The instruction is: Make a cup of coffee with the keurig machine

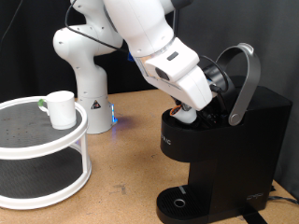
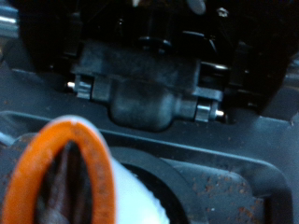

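The black keurig machine (image 1: 234,140) stands at the exterior view's right with its grey arched handle (image 1: 245,84) raised and the brew head open. My gripper (image 1: 187,114) reaches down into the open head. It is shut on a small white pod with an orange-brown top (image 2: 70,182), which fills the wrist view close to the camera, just above the machine's dark pod chamber (image 2: 149,93). The fingers themselves are hidden. The white cup (image 1: 62,108) stands apart on top of a white rack at the exterior view's left. The round drip tray (image 1: 179,201) holds nothing.
The white two-tier round rack (image 1: 37,140) carries the cup on its top shelf. The white robot arm base (image 1: 89,84) stands behind it on the wooden table (image 1: 131,159). A black curtain closes the back.
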